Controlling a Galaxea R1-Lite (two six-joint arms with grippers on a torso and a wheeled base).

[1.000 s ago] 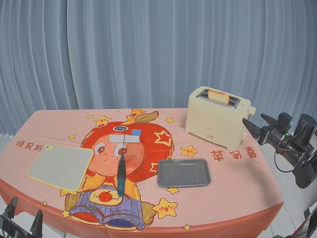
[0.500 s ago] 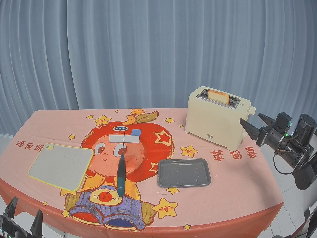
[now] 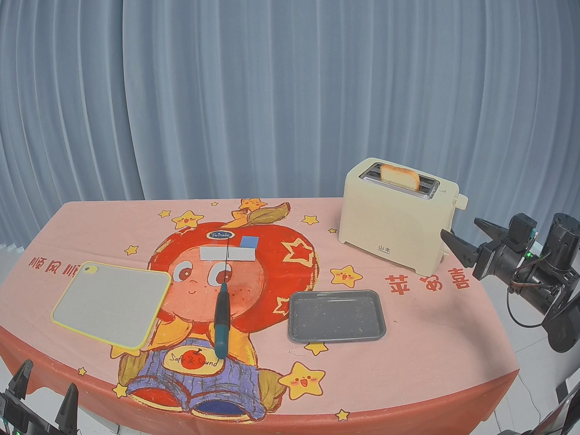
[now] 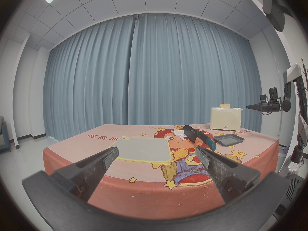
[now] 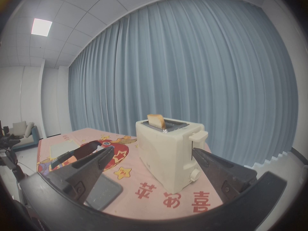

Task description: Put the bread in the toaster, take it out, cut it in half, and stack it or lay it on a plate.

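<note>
A cream toaster (image 3: 396,214) stands at the table's far right with a slice of bread (image 3: 400,177) sticking up out of its slot. In the right wrist view the toaster (image 5: 168,151) and bread (image 5: 156,121) lie just ahead. My right gripper (image 3: 470,235) hangs open beside the toaster's right end, near its lever (image 5: 199,135), touching nothing. A grey plate (image 3: 336,316) lies in front of the toaster. A knife (image 3: 222,315) with a teal handle rests mid-table, and a cutting board (image 3: 111,303) lies to the left. My left gripper (image 3: 43,389) is open in front of the table's front left edge.
A cartoon tablecloth (image 3: 423,357) covers the table, and a blue curtain (image 3: 272,80) hangs behind. The left wrist view looks across the cutting board (image 4: 144,149) and knife (image 4: 199,135) toward the toaster (image 4: 225,118).
My right gripper has moved slightly toward the table's front and eased a little rightward, staying open beside the toaster's end. Nothing else has moved.
</note>
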